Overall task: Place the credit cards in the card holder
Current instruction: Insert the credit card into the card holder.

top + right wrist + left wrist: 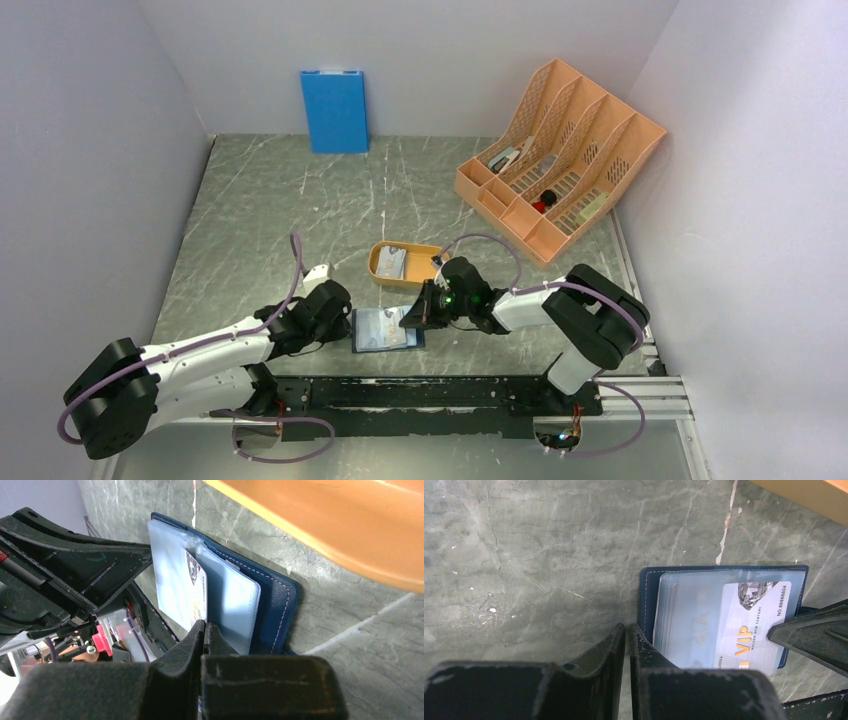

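Card holder (385, 332) lying open between arms. Credit card (751, 622) in clear pocket (VIP print visible). Right gripper (205, 628) closed, tips at card. Left gripper (628, 631) nearly closed at holder edge; grip undeterminable.

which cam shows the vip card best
Left wrist: the VIP card lies face-on, its print readable. Right wrist shows it edge-on among the sleeves of the card holder; top external shows only a pale patch.
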Controlling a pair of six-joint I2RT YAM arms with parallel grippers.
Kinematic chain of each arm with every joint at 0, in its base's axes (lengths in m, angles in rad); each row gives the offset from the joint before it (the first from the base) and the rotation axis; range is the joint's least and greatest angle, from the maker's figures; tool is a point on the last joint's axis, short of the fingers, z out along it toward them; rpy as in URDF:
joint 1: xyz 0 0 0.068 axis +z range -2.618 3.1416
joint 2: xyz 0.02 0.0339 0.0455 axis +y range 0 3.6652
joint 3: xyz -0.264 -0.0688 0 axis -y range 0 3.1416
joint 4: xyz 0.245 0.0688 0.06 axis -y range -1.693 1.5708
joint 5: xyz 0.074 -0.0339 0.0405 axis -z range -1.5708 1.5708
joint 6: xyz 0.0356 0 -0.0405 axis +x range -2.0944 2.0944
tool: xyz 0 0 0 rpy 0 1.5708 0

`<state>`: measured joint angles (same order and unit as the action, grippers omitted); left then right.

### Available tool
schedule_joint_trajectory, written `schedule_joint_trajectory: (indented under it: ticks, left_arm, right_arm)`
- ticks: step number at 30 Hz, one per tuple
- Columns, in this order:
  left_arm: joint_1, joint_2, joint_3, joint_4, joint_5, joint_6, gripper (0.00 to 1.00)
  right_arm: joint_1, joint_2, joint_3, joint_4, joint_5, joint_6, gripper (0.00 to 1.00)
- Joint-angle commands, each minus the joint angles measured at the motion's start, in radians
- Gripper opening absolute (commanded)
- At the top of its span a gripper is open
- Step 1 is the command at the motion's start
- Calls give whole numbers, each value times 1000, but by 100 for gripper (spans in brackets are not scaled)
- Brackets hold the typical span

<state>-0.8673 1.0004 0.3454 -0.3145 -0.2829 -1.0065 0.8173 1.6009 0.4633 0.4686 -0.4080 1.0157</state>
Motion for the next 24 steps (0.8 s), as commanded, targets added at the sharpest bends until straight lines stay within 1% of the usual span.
schedule_joint_trajectory:
  ticks: [1, 15, 24]
  left_arm:
    - [4, 18, -39, -70, 50, 6, 15]
    - [4, 20, -48, -60, 59, 0, 15]
    - [4, 21, -51, -61, 55, -6, 15]
  right_arm:
    - [-7, 7, -15, -4, 56, -23, 0]
    - [-2, 28, -21, 31, 57, -6, 0]
    - [18, 27, -54, 77, 49, 36, 0]
